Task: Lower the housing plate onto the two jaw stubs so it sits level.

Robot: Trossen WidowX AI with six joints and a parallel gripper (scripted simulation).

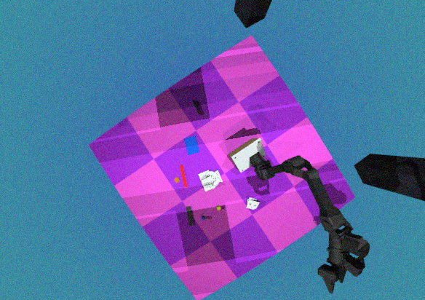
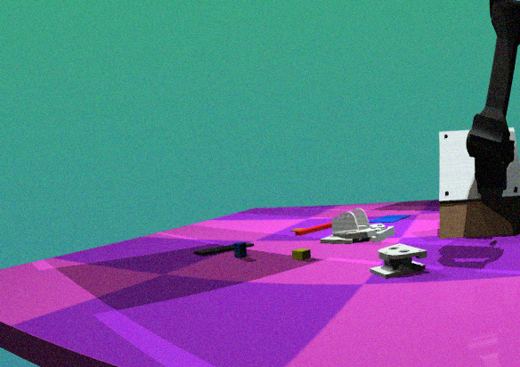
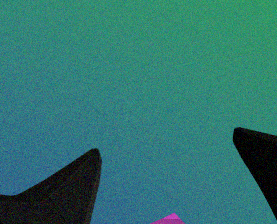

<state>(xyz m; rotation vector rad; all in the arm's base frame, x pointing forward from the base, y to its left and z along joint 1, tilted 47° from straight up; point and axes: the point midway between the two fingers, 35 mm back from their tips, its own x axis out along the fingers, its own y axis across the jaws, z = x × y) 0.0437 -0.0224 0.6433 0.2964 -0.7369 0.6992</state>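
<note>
A small white plate with two holes (image 1: 252, 203) (image 2: 388, 253), which looks like the housing plate, rests level on a dark support above a white foot. A larger white piece with upright curved fins (image 1: 207, 183) (image 2: 349, 226), apparently the base with the two jaws, sits farther in on the table. Its pins and stubs are too small to tell. My gripper (image 1: 343, 282) (image 3: 170, 146) is open and empty, beyond the table edge at the lower right of the top view, far from both white pieces. It is outside the exterior view.
A red bar (image 1: 183, 176) (image 2: 313, 229), blue square (image 1: 191, 145) (image 2: 391, 218), orange piece (image 1: 177, 180), yellow block (image 1: 218, 208) (image 2: 301, 254), small blue block (image 1: 203, 218) (image 2: 239, 249) and two dark bars (image 1: 191, 215) (image 1: 198, 107) lie around. The arm stands on a white-faced brown block (image 1: 243, 158) (image 2: 453, 219).
</note>
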